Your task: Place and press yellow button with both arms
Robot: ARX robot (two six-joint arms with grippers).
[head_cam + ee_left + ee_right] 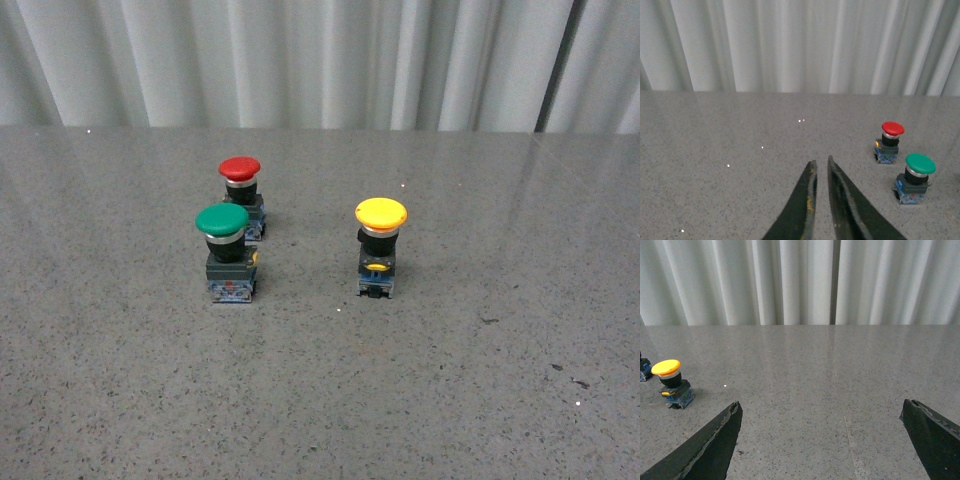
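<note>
The yellow button (pixel 380 248) stands upright on the grey table, right of centre in the front view, with a yellow mushroom cap, black body and bluish base. It also shows in the right wrist view (pixel 673 383), far off to one side of my right gripper (pixel 821 407), which is wide open and empty above bare table. My left gripper (pixel 821 164) is shut and empty, its tips nearly touching, low over the table and apart from the buttons. Neither arm shows in the front view.
A green-capped button (pixel 226 253) and a red-capped button (pixel 243 193) stand close together left of the yellow one; both show in the left wrist view, green (pixel 915 178) and red (pixel 889 142). Grey speckled table (pixel 320 400). White curtain behind.
</note>
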